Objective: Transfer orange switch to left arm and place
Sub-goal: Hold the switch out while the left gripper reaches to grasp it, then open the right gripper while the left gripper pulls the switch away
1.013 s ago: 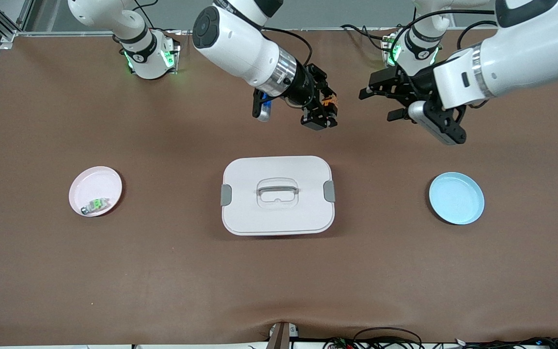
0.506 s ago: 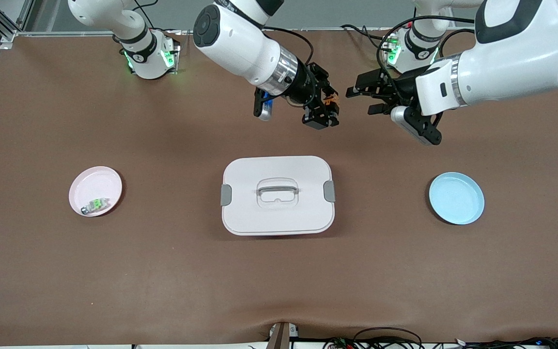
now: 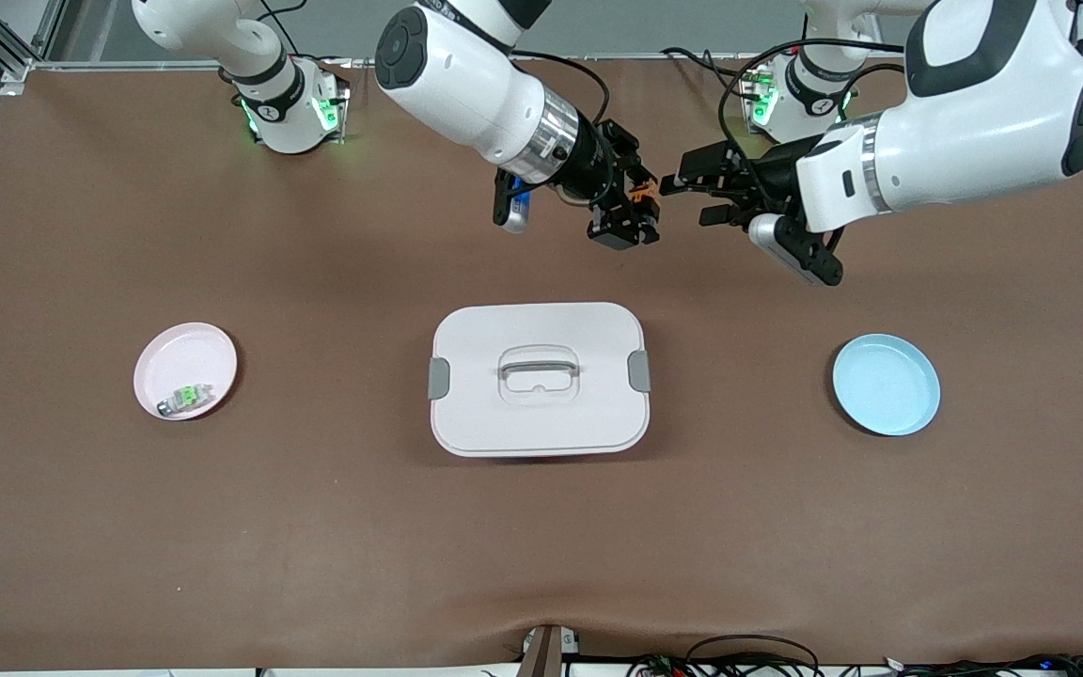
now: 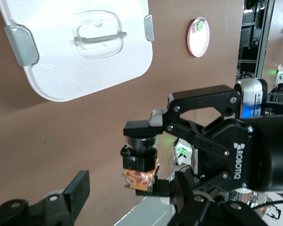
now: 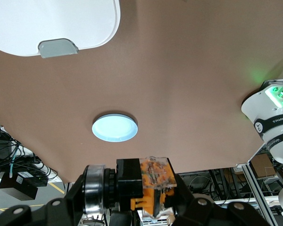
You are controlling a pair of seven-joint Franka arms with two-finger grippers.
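The orange switch (image 3: 640, 195) hangs in the air over bare table, between the box (image 3: 539, 378) and the robots' bases. It has a black barrel and an orange, clear-cased end (image 5: 153, 181). My right gripper (image 3: 634, 202) is shut on it. My left gripper (image 3: 682, 199) is level with it and open. In the left wrist view the switch (image 4: 140, 170) lies just beyond that gripper's fingers (image 4: 78, 188). The white box with grey latches sits shut in the middle of the table, nearer the front camera than both grippers.
A light blue plate (image 3: 886, 385) lies toward the left arm's end of the table. A pink plate (image 3: 185, 352) lies toward the right arm's end and holds a small green switch (image 3: 186, 399). Brown mat surrounds the box.
My left gripper has moved sideways toward the right gripper and now has its fingers just short of the held switch. The right arm and the switch have stayed put.
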